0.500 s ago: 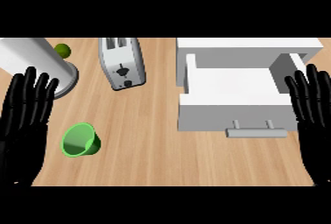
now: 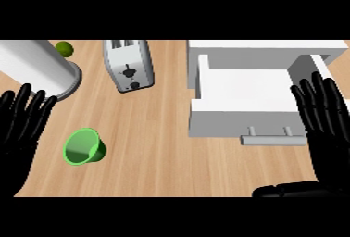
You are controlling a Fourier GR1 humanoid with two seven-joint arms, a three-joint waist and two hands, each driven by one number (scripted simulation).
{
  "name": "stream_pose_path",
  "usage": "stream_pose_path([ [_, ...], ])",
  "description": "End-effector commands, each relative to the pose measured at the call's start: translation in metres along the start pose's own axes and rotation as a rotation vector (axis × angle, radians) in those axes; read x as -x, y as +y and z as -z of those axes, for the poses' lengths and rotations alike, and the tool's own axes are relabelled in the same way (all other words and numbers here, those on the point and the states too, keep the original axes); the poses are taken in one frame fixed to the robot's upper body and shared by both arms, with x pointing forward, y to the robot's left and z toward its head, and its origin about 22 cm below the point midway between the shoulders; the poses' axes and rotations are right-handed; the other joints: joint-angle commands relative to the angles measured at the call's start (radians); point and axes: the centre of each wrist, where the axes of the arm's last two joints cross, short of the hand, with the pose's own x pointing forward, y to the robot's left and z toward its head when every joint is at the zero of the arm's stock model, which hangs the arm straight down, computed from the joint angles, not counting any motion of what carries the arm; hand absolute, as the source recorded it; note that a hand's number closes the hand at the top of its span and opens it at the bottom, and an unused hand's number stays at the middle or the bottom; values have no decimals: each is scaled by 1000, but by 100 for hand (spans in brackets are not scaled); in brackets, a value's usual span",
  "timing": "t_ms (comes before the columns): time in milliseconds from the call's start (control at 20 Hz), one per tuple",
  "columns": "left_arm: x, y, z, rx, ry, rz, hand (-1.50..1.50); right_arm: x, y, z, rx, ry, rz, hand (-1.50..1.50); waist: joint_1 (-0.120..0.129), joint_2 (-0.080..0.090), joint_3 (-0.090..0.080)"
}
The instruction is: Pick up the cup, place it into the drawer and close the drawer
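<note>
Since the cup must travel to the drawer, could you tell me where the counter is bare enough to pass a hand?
The widest bare wood runs between the green cup and the open drawer, from below the toaster to the near edge. The drawer's inside is bare too. The far left is crowded: white cylinder, green round object, toaster.

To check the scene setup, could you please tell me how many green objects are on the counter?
2: a green cup at lower left, beside the left hand, and a small green ball at the top left by the white cylinder. Others may be hidden.
</note>
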Motion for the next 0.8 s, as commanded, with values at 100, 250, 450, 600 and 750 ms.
stream_pose_path([
  [100,7,33,-12,28,34,-97,-150,11,-7,15,-24,52,50,-150,0,3,0],
  [250,17,15,-9,31,44,-98,-150,11,-10,31,0,32,34,-150,-1,3,0],
  [450,-7,22,-9,16,48,-84,-150,-7,2,0,-7,15,56,-150,-3,1,0],
  [600,6,21,9,-2,60,-89,-150,15,6,2,-41,35,38,-150,-4,2,0],
  [750,26,5,2,-1,59,-84,-150,8,19,2,-6,28,38,-150,-5,2,0],
])
